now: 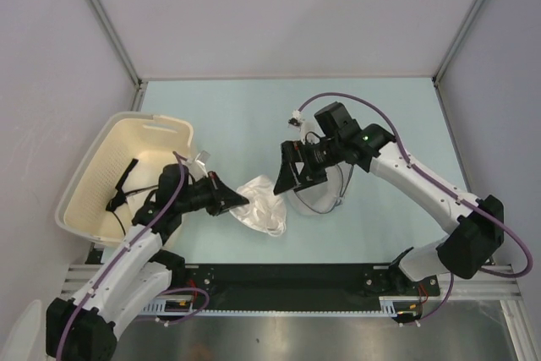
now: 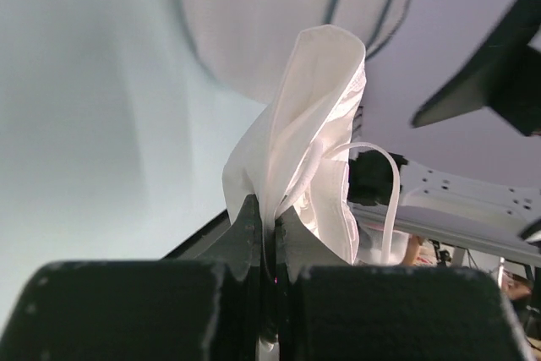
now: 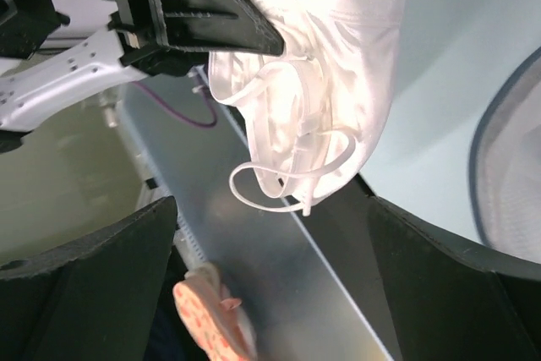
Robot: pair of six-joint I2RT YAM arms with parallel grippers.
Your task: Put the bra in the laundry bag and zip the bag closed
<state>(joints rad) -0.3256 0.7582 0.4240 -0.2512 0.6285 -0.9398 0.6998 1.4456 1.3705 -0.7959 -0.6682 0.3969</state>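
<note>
In left pincer [image 1: 240,202]: bra [image 2: 308,116] shiny white, crumpled, straps [image 3: 275,120] dangling loose.

Pale green table [image 1: 237,116], bearing a cream slotted basket [image 1: 161,126] at the left edge and the round mesh laundry bag [image 1: 319,206] near the middle. Between these, the white bra [image 1: 264,209], pinched in the left tool [image 1: 241,202]; cannot tell whether touching the table.
</note>
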